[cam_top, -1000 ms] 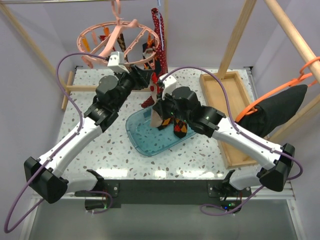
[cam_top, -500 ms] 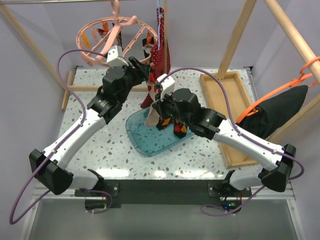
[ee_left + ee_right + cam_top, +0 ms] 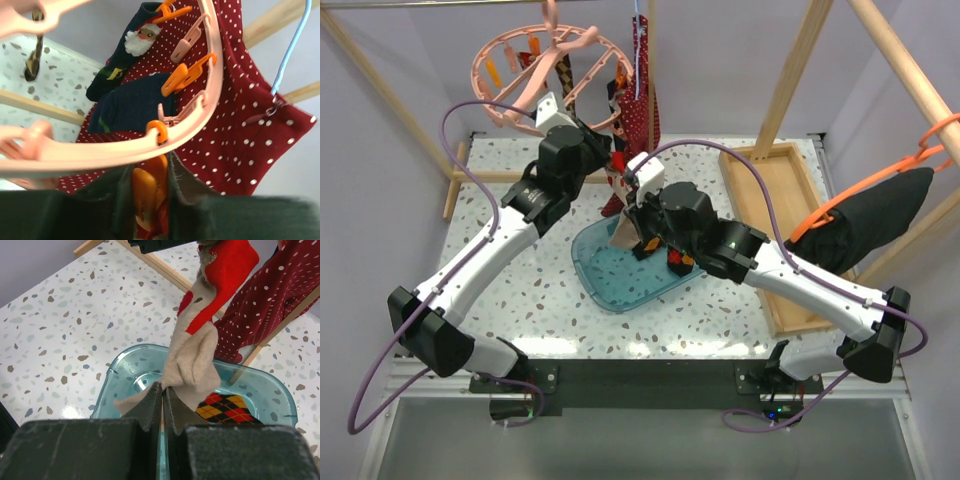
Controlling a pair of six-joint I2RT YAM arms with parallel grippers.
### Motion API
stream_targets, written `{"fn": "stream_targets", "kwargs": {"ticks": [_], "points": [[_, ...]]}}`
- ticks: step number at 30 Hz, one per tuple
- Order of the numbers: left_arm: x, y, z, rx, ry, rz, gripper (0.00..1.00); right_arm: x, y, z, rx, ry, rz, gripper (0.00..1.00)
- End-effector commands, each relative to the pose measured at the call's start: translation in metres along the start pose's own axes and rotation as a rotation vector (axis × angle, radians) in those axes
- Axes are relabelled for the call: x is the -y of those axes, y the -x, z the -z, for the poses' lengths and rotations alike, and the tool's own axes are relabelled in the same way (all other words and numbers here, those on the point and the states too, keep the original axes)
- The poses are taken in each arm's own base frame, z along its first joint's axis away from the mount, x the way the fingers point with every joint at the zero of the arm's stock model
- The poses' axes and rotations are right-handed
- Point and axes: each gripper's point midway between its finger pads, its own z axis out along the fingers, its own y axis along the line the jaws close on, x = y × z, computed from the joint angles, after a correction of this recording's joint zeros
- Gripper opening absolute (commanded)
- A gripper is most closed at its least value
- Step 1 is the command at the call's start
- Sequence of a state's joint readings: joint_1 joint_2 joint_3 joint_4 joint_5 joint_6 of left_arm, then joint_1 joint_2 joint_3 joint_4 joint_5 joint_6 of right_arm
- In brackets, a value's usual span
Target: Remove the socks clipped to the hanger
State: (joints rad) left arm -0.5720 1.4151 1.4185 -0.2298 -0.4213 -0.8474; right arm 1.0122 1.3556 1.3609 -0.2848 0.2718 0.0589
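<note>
The left claw (image 3: 149, 172) is raised to the underside of the round pink hanger (image 3: 100, 154), its two dark fingers closed on either side of an orange clip (image 3: 147, 197) that hangs from the ring. This looks like the squeeze that opens the clip. A scrap of red cloth shows just under the clip, probably the top of the sock being freed. Further along the ring, a dark sock with a Santa face (image 3: 131, 50) and a navy sock (image 3: 132, 107) are clipped on, in front of a red white-dotted garment (image 3: 235, 125). To the right and lower, the right claw (image 3: 162, 390) is shut tight on the lower end of a pale beige sock (image 3: 192, 355) with red patches. This sock stretches up towards the left claw and hangs over a teal basin (image 3: 610, 285) on the speckled surface (image 3: 550, 300). An argyle sock (image 3: 222, 407) already lies in that basin, so at least one sock seems to be done, one is on the point of release and at least two remain. Compared with a second ago, the left arm has come down a little. Its fingers, spread wider half a second ago, have narrowed onto the clip. The right arm has barely moved and keeps its hold.
</note>
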Motion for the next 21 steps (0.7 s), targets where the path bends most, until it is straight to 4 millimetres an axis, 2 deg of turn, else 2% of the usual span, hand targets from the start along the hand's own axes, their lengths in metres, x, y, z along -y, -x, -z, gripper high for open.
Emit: {"fn": "stream_targets", "kwargs": {"ticks": [1,2,7,14,18,21], "points": [[0.007,0.023,0.008,0.076,-0.018,0.021,0.03,0.004,0.011,0.003,0.044,-0.030,0.009,0.00],[0.006,0.022,0.008,0.076,-0.018,0.017,0.00,0.006,0.009,0.004,0.042,-0.038,0.006,0.00],[0.008,0.027,0.013,0.089,-0.032,0.011,0.00,0.009,-0.004,0.007,0.025,-0.054,-0.019,0.00],[0.017,0.038,0.026,0.117,-0.097,-0.016,0.00,0.025,-0.045,0.002,-0.070,-0.168,-0.066,0.00],[0.034,0.031,0.036,0.068,-0.222,-0.115,0.00,0.037,-0.065,-0.007,-0.143,-0.226,-0.099,0.00],[0.034,0.025,0.043,0.054,-0.267,-0.200,0.00,0.046,-0.074,-0.013,-0.176,-0.242,-0.141,0.00]]}}
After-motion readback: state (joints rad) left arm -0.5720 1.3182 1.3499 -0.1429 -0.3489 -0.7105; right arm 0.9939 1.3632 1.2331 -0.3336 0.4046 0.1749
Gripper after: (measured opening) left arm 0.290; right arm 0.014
